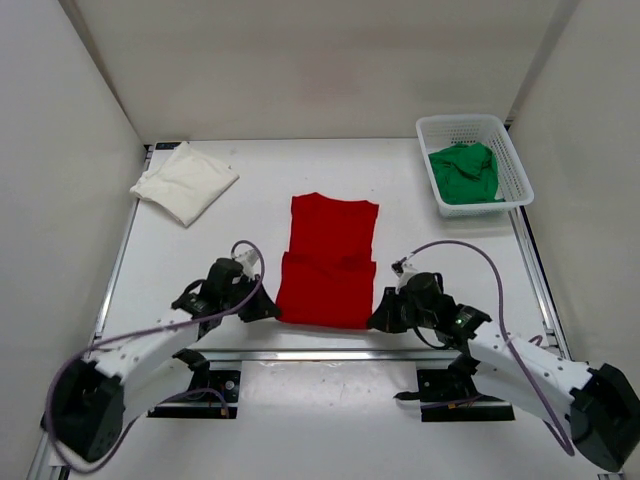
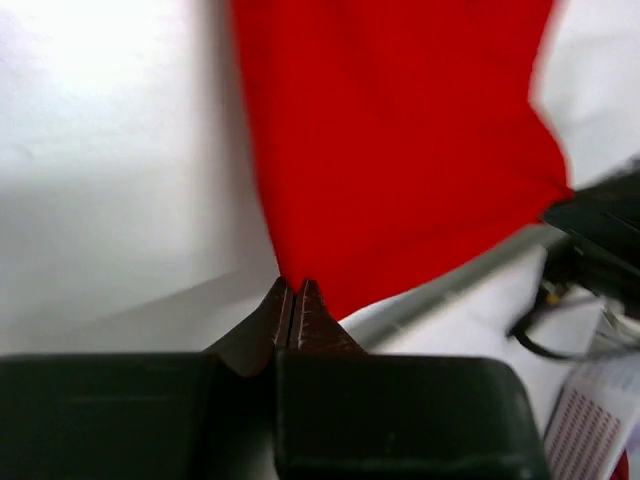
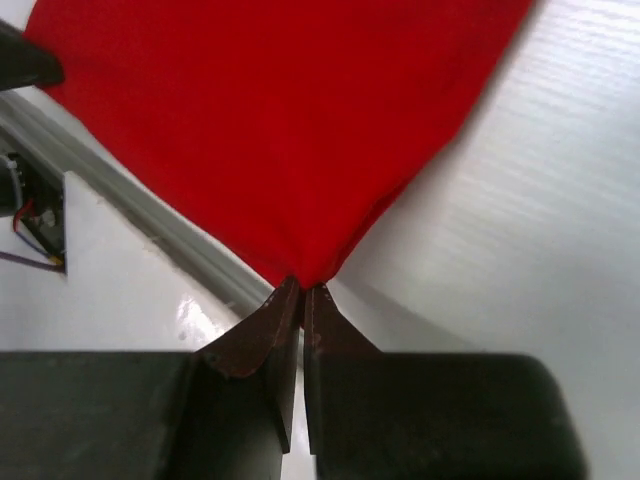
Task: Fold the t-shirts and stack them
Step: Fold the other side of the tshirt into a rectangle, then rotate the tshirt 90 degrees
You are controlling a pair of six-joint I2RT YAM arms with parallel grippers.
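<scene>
Red t-shirt (image 1: 330,265) in jaws; green t-shirt (image 1: 465,175) in basket (image 1: 465,128); cream t-shirt (image 1: 185,183) apart

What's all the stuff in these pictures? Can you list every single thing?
red t-shirt: one, bright red, partly folded, middle of the table by the arms
cream-white t-shirt: one, cream-white, folded, far left corner
green t-shirt: one, green, bunched inside the basket
basket: one, white mesh, far right corner
table: one, white, under everything
left arm: one, white and black, near edge, left side
right arm: one, white and black, near edge, right side
left tool: one, dark, shut on the red t-shirt's near left corner
right tool: one, dark, shut on its near right corner
</scene>
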